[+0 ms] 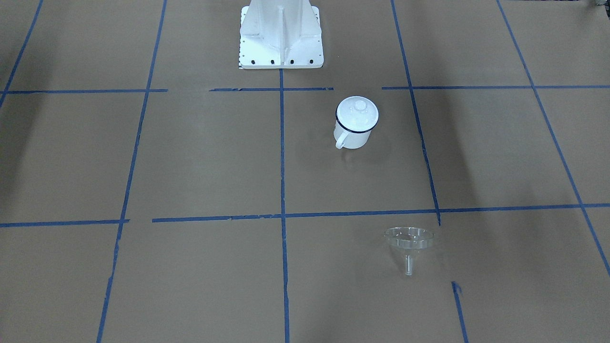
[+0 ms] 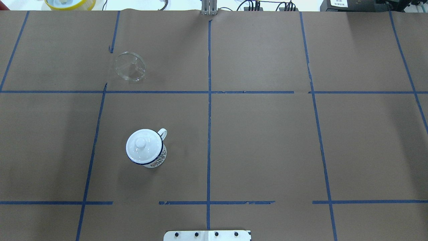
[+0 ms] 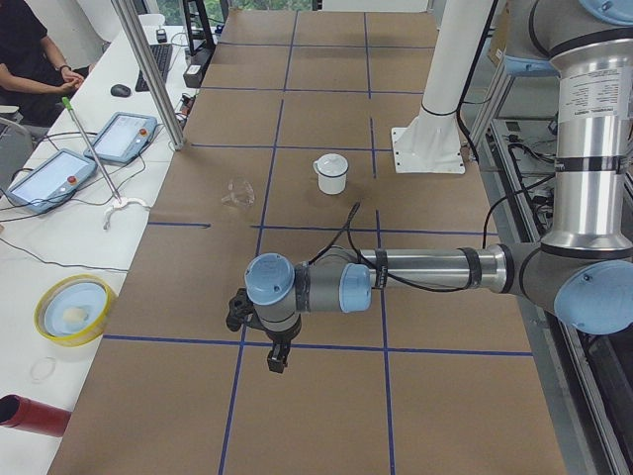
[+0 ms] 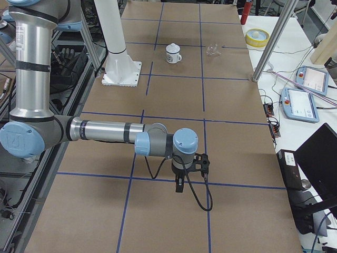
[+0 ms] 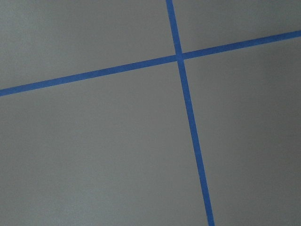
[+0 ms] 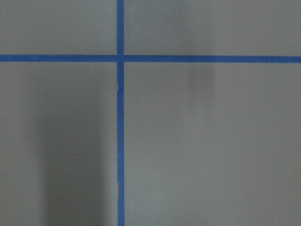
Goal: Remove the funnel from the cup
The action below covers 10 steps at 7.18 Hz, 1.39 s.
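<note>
The cup (image 1: 355,133) is a white enamel mug with a dark blue rim, standing upright with a round white knobbed lid (image 1: 357,112) on it. It also shows in the overhead view (image 2: 156,160). The clear funnel (image 1: 410,238) stands upright, mouth up, on the brown paper, well apart from the cup, further from the robot (image 2: 130,66). My left gripper (image 3: 277,361) hangs over the table's left end, far from both. My right gripper (image 4: 180,186) hangs over the right end. Both show only in the side views, and both are open.
The white robot base (image 1: 281,43) stands at the table's near edge. Blue tape lines grid the brown paper. A yellow bowl (image 3: 71,309), a red cylinder (image 3: 35,416) and tablets (image 3: 49,178) sit on the white side bench. A metal pole (image 3: 148,69) rises there.
</note>
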Each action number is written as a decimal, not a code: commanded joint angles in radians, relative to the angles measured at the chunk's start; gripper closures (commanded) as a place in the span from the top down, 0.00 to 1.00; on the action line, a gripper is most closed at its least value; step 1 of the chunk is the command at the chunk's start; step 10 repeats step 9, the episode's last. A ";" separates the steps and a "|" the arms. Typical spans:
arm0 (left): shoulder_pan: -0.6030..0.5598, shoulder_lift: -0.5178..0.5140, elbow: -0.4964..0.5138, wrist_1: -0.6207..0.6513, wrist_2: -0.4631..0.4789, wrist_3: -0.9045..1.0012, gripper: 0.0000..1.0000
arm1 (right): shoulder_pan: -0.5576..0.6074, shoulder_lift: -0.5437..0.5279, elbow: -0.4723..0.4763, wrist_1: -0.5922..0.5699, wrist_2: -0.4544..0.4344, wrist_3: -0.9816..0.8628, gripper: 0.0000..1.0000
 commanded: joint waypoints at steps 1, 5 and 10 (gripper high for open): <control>0.000 -0.002 0.000 0.000 0.000 0.000 1.00 | 0.000 0.000 0.000 0.000 0.000 0.000 1.00; 0.000 -0.003 0.003 0.000 0.000 0.000 1.00 | 0.000 0.000 0.000 0.000 0.000 0.000 1.00; -0.005 -0.014 0.002 0.004 0.002 0.000 1.00 | 0.000 0.000 0.000 0.000 0.000 0.000 1.00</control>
